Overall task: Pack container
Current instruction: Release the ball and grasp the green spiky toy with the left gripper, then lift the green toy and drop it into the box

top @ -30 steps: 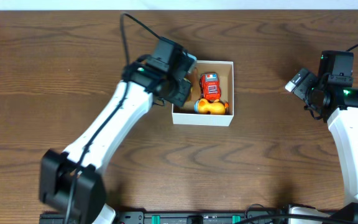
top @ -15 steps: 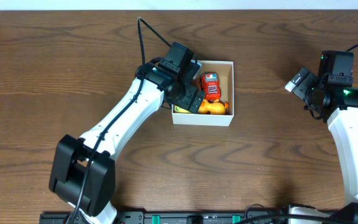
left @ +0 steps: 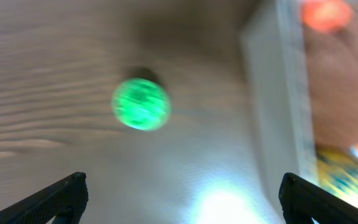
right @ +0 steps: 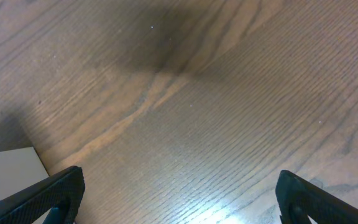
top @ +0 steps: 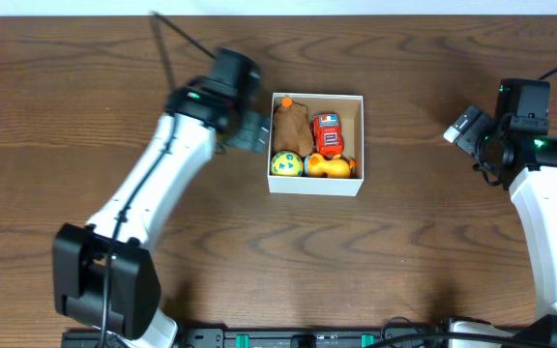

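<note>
Container (top: 314,186): plush (top: 291,126), red car (top: 327,133), duck (top: 335,167), ball (top: 286,164) inside. L gripper (top: 249,131) beside its wall, jaws wide. R gripper (top: 464,126) well apart, jaws wide.

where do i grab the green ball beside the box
Across its middle, coming straight down from above: the green ball is round, lies alone on the table and sits clear of the container wall, so there is likely room either side.
</note>
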### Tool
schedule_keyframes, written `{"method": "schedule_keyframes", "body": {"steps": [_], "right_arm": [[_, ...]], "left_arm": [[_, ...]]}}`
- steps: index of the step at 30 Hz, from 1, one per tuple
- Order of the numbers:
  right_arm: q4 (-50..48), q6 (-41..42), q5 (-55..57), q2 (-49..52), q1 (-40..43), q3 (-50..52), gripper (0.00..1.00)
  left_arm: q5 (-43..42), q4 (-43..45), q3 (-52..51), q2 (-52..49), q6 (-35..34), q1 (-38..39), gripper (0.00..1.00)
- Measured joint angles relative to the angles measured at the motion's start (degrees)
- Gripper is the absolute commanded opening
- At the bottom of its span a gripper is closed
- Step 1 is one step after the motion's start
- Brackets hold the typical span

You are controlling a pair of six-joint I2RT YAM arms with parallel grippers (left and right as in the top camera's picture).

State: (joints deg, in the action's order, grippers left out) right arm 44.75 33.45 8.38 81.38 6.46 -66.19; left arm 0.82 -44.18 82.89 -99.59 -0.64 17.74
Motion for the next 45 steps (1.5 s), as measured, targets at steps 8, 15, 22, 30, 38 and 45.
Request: {"method": "schedule_keyframes", "body": {"steps": [8, 15, 22, 30, 38, 45], "right_arm": [[0.0, 0.0, 0.0, 0.0, 0.0, 0.0, 0.99], [0.0, 0.0, 0.0, 0.0, 0.0, 0.0, 0.99], [0.0, 0.0, 0.0, 0.0, 0.0, 0.0, 0.99], [0.0, 0.0, 0.0, 0.0, 0.0, 0.0, 0.99], [0.0, 0.0, 0.0, 0.0, 0.0, 0.0, 0.99], [0.0, 0.0, 0.0, 0.0, 0.0, 0.0, 0.99]], "left_arm": [[-1.4, 7.1, 0.2, -4.9, 1.3, -8.3, 0.98], [-3.9, 11.5, 0.2, -15.5, 2.6, -8.0, 0.98], [-4.1, 14.5, 0.2, -19.6, 2.6, -8.0, 0.98], [-4.5, 15.3, 0.3, -21.8, 2.7, -8.0, 0.81], [-4.7, 15.3, 0.5, -22.0, 3.5, -8.0, 0.58], [-4.7, 14.5, 0.6, -21.9, 3.5, -8.0, 0.45]]}}
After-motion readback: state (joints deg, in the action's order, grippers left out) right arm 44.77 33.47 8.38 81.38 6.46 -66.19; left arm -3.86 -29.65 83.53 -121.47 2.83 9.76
